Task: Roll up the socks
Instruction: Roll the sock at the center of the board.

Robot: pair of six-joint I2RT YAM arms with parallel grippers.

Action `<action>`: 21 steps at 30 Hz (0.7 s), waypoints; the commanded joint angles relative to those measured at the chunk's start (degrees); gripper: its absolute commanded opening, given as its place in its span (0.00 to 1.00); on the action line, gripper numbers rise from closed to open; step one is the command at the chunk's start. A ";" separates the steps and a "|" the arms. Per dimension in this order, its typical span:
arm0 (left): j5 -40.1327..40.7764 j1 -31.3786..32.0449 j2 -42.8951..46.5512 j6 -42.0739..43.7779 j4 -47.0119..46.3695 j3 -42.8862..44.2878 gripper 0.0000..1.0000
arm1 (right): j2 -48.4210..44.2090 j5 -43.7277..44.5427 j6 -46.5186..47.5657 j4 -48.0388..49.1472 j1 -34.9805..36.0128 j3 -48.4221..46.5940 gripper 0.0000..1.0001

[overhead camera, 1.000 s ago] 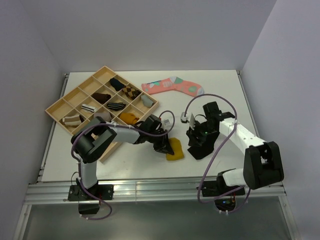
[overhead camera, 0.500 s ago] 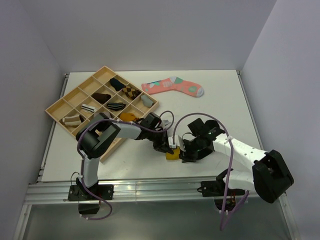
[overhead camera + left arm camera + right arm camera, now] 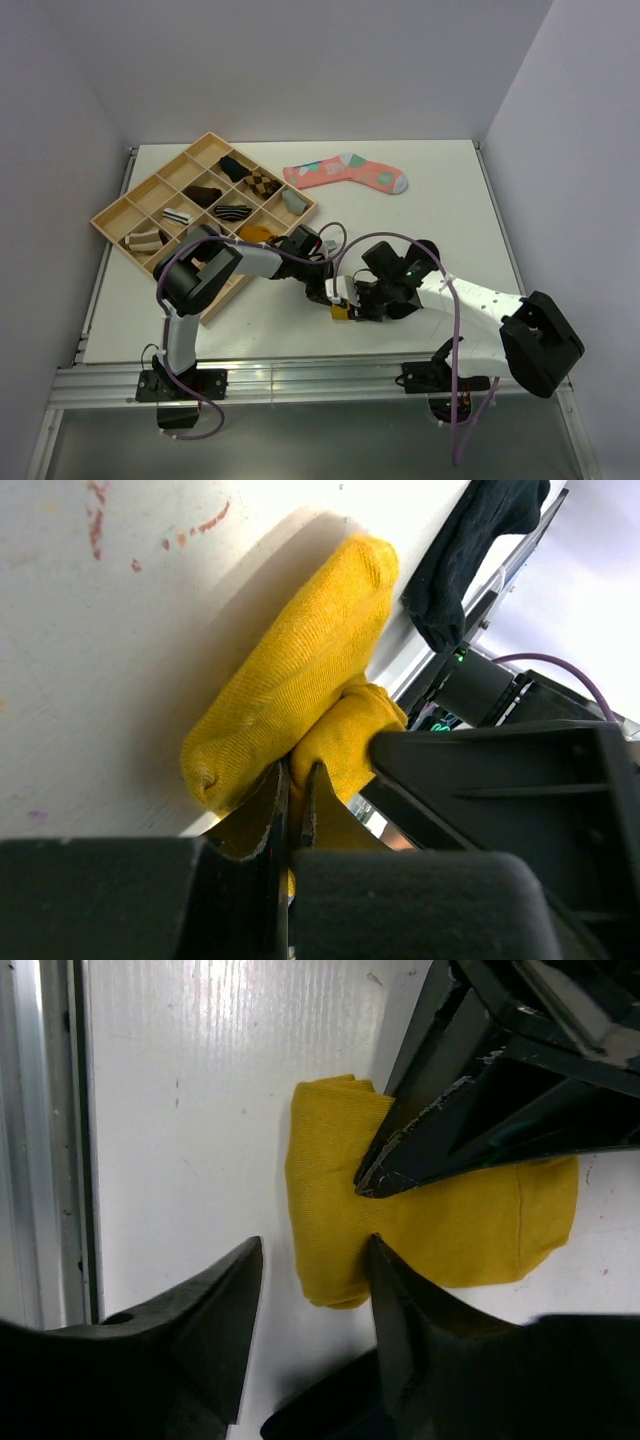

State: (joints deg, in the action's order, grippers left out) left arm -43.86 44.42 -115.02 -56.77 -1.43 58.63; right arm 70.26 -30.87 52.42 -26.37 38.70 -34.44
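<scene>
Moved: the right arm has moved in a short way, and its claw is now down at the sock, close against the left claw. From overhead, less yellow shows than a second ago.
Sock: the mustard-yellow knitted ankle sock (image 3: 343, 311) lies on the white table, near the right corner of the wooden compartment tray (image 3: 150, 177) on the side towards the arm bases. It is doubled over, with one lobe folded up against the other.
Left claw: the left gripper (image 3: 296, 785) is clamped tight on a pinch of yellow fabric at the fold and has hardly shifted.
Right claw: the right gripper (image 3: 312, 1252) stands well open with nothing in it. It straddles the sock's near edge, one finger over bare table and the other at the yellow cloth.
Meaning: this looks like a hand-off into the roll, with the left pinning the fold while the right arrives to tuck or turn the free end. The roll is started, not finished.
Partner sock: the plain black sock (image 3: 478, 542) lies crumpled just beyond the yellow one, farther from the tray and not yet rolled. The right arm hides it from overhead.
Unchanged: the tray's small sock bundles haven't budged, nor has the pink patterned sock (image 3: 345, 173) beyond the tray's right corner.
</scene>
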 commanded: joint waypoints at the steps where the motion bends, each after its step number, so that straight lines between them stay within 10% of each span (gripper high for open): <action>1: 5.01 -0.30 -2.31 0.79 2.67 -1.68 0.04 | 1.02 1.34 -0.66 1.58 1.11 0.95 0.51; 10: 4.57 -0.48 0.76 -9.64 -10.50 -8.42 0.13 | 3.83 1.61 -3.73 1.76 1.21 1.65 0.19; 21: 17.20 0.22 10.51 -18.20 -32.75 -22.50 0.26 | 12.61 -7.00 0.39 -10.79 -5.91 -5.81 0.12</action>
State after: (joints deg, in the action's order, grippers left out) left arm -35.11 44.45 -107.55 -73.78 -29.10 39.03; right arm 78.65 -36.53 50.68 -27.00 35.20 -38.33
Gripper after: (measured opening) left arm 0.256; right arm 0.219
